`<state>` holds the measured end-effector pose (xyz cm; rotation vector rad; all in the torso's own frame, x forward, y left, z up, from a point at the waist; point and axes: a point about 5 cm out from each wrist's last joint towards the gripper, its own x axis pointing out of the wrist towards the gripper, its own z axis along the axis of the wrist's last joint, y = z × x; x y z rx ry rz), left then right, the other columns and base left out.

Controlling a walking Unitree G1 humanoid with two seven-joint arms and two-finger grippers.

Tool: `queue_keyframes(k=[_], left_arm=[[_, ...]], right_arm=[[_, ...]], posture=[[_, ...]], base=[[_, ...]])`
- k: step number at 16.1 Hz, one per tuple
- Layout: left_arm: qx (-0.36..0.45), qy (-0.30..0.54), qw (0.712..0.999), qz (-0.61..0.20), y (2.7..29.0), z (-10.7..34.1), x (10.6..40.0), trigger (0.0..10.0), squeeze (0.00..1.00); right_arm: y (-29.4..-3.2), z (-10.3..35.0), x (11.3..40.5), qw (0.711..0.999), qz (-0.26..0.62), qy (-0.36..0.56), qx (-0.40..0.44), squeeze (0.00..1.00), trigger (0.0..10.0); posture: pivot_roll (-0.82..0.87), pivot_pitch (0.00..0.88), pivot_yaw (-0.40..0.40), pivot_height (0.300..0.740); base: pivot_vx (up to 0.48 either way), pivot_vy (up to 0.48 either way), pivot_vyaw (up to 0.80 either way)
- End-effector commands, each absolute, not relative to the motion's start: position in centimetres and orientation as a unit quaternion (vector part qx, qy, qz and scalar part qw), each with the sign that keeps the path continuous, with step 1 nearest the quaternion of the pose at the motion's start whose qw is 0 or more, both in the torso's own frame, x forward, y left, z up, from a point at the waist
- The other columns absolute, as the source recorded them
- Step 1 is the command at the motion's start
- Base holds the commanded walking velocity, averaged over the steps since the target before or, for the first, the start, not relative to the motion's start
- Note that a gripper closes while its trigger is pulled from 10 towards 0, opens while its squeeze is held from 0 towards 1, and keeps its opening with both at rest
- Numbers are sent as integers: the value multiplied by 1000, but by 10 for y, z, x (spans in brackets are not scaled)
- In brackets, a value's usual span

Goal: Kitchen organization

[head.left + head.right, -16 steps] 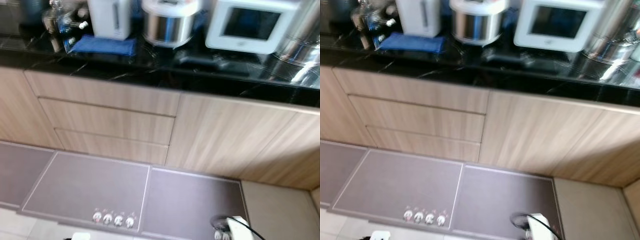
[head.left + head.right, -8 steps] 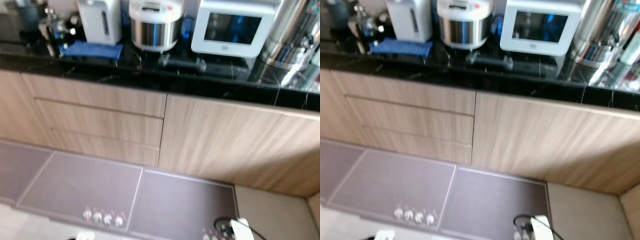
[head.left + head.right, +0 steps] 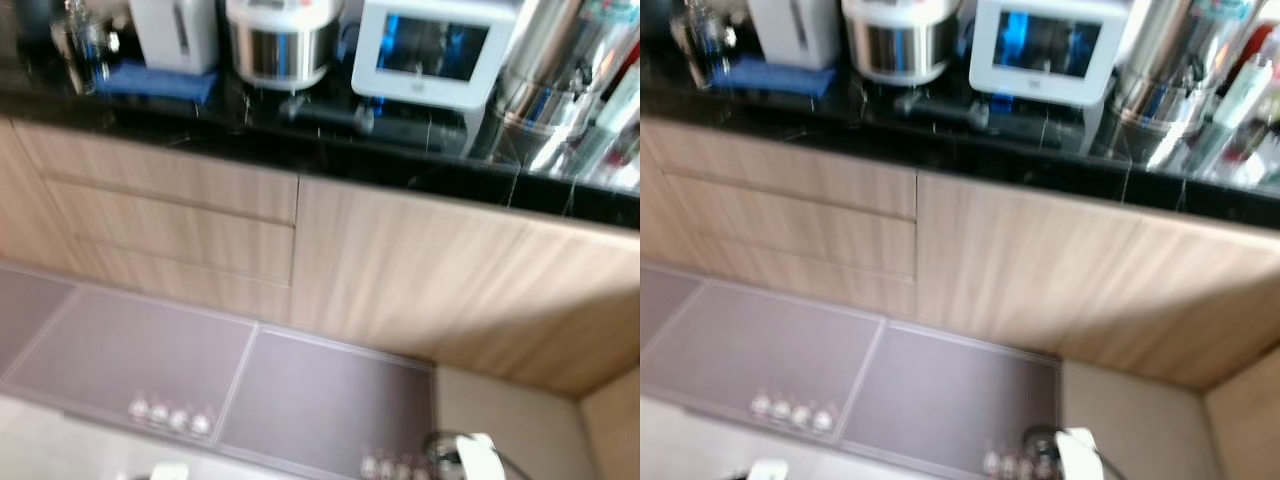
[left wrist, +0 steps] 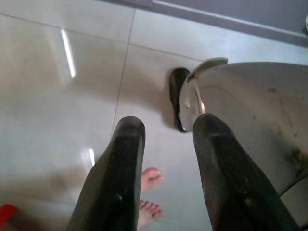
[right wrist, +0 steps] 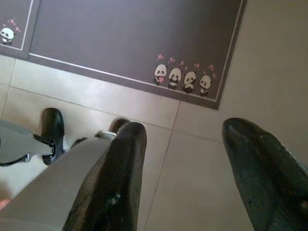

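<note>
Grey tiled floor point(image 4: 62, 57) lies under both hanging arms. Left gripper point(image 4: 166, 159) points down at the tiles, its two black fingers apart with nothing between them; beside it a silver robot leg point(image 4: 260, 120) ends in a black foot point(image 4: 177, 98). A person's bare toes point(image 4: 149, 192) show on the tiles just past the fingers. Right gripper point(image 5: 190, 168) also points down, fingers wide apart and empty, above the tiles at the edge of a dark mat.

Two dark grey mats point(image 3: 140, 345) lie side by side on the floor against the cabinets; each carries a row of small panda figures point(image 5: 182, 79) near its front edge.

Light wood cabinets point(image 3: 400, 270) rise behind the mats, with three drawer fronts point(image 3: 170, 230) on the left.

Black marble-look countertop point(image 3: 330, 135) runs above. On it, left to right: a blue cloth point(image 3: 155, 80), a white kettle-type appliance point(image 3: 175, 30), a steel rice cooker point(image 3: 280, 40), a white box appliance with a dark window point(image 3: 430, 50), a large steel pot point(image 3: 560, 70). Head views are slightly blurred.
</note>
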<state>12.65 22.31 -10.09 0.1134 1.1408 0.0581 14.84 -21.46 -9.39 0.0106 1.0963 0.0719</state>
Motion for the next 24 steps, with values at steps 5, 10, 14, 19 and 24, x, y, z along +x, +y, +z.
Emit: queue_keyframes(k=[5,10,14,19,24], left_arm=[[79,550,831,-13,218,-103,125,10000,0],[112,552,826,-22,233,-100,123,10000,0],[118,543,831,-34,233,-98,126,10000,0],[91,542,835,-29,220,-102,125,10000,0],[71,544,836,2,218,-103,122,10000,0]], right_arm=[[-213,-95,148,856,8,515,26,0,10000],[-198,-98,146,856,6,514,52,0,10000],[-195,-97,149,857,45,512,23,0,10000],[-212,-96,146,858,-5,513,33,0,10000],[-215,-95,146,858,14,512,20,0,10000]], posture=[[82,0,-30,740],[58,0,33,740],[20,0,12,740],[41,0,-35,740],[64,0,-77,740]], base=[[0,-302,0],[0,-301,0],[0,-301,0],[0,-60,0],[0,0,-454]])
